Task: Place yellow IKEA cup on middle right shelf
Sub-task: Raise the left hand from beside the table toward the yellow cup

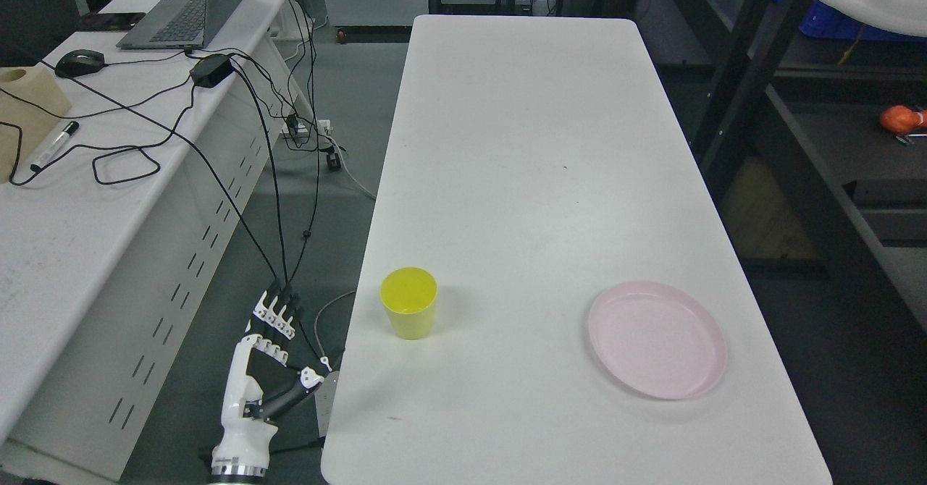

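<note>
From the head view, the yellow cup [409, 302] stands upright near the left edge of the white table [521, 145], toward its near end. Nothing shows inside it. The left hand [264, 358] hangs off the table's left side, lower than the cup and to its left, over the floor gap between the table and the desk [72, 203]. Its fingers are stretched out straight and point away from the robot, the thumb angled out toward the table edge; it holds nothing. Hand and cup are apart, with only the table's edge between them.

A pink plate [657, 339] lies to the right of the cup, well apart from it, bare. The rest of the tabletop beyond the cup is plain white.

Dark shelving [768, 108] stands past the table's right side. The desk on the left carries a laptop [188, 7], a mouse [80, 61], a marker [54, 146] and black cables [123, 166] that trail down toward the hand.
</note>
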{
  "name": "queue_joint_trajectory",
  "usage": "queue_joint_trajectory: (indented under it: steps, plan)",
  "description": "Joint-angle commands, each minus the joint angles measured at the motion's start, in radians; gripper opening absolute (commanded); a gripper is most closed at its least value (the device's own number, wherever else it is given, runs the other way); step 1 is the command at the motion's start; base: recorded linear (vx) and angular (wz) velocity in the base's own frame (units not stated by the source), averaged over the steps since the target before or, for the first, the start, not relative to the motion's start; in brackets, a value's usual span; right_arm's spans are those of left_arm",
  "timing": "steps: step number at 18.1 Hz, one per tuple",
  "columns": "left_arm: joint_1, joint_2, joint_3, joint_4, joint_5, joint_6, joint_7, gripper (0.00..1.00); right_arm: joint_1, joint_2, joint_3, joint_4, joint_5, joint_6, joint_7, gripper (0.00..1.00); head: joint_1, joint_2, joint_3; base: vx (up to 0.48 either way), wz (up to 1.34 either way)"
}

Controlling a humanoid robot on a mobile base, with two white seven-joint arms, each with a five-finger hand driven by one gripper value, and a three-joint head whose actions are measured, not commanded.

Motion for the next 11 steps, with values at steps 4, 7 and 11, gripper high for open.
queue_joint_trajectory:
  steps: [4, 7, 11]
  plan:
    - [0.001, 0.025, -0.027, 0.002, 0.001, 0.0, 0.0, 0.99, 0.014, -0.017, 0.017, 0.0, -0.025, 0.0, -0.001, 0.99, 0.0, 0.0, 0.0, 0.0, 0.0]
    - [-0.031, 0.017, -0.027, 0.036, 0.051, 0.013, 0.0, 0.99, 0.014, -0.017, 0.017, 0.0, -0.025, 0.0, -0.001, 0.99, 0.0, 0.0, 0.0, 0.0, 0.0]
    - [-0.158, 0.017, -0.01, 0.157, 0.07, 0.028, 0.0, 0.97, 0.014, -0.017, 0.017, 0.0, -0.025, 0.0, -0.001, 0.99, 0.0, 0.0, 0.0, 0.0, 0.0]
